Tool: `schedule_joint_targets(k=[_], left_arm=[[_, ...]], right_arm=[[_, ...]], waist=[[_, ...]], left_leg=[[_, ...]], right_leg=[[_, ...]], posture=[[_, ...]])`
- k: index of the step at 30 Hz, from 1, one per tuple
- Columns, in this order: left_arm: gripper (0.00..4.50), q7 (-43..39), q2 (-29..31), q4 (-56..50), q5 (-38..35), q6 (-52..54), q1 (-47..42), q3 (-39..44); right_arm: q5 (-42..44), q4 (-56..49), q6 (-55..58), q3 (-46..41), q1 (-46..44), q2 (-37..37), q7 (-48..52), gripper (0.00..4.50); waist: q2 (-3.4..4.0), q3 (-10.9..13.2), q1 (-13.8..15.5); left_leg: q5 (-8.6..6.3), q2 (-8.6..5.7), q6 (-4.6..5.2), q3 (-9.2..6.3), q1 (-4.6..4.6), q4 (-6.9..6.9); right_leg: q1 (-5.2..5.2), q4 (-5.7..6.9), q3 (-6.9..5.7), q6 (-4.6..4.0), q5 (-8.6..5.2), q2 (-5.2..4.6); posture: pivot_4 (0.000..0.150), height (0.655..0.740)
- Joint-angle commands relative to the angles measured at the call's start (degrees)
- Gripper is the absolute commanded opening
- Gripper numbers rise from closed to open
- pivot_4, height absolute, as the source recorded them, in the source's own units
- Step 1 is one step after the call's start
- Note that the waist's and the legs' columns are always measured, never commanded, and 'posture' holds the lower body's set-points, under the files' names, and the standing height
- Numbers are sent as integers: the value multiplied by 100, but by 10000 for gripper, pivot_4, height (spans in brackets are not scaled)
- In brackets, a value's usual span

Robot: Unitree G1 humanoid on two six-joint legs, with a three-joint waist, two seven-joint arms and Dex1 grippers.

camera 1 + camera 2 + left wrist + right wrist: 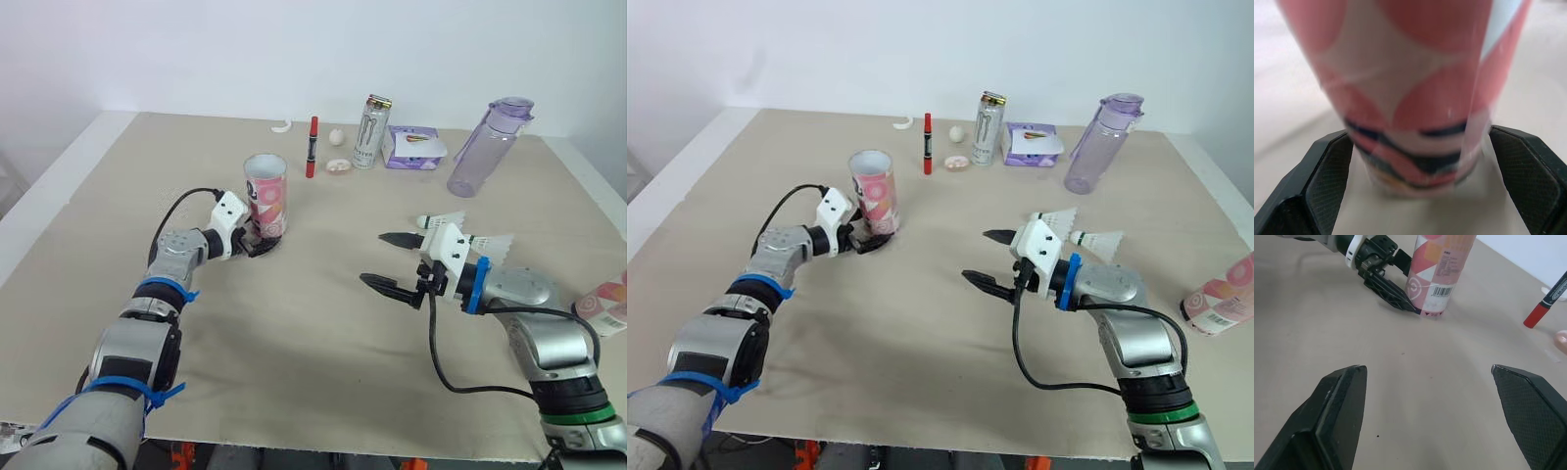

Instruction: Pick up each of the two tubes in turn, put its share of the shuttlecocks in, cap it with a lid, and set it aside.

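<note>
Pink tube [266, 196] upright, mouth uncapped, left of the surface's [294, 333] middle. Left pincer [263, 245] set about its base; clamped or slack, cannot tell. Second tube [1218, 302] upright at the right edge. Two shuttlecocks [443, 219] [496, 242] lie right of the middle, just behind the right arm. Right pincer [372, 258] spread wide, grasping nothing, above bare surface. Along the far edge: red marker [313, 147], can [369, 131], purple box [411, 147], purple bottle [480, 152].

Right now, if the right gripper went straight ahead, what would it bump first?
Probably the pink tube. The right gripper points across bare table toward it, though depth is unclear.
</note>
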Motion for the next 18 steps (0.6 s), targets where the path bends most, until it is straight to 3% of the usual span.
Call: schedule_joint_targets(k=[1,18], left_arm=[[45000,121,-48,113,-40,-30,-297,169],[45000,215,-358,393,-109,223,-491,489]], right_arm=[[87,-336,53,-223,60,-97,-86,43776],[145,-753,286,-351,342,-199,-297,43776]], waist=[[0,0,0],[0,0,0]], left_leg=[[0,0,0,-1,0,0],[0,-1,0,-7,-1,0]], right_leg=[[0,0,-1,0,0,0],[1,2,-3,2,-1,1]], posture=[[1500,7400],[1500,7400]])
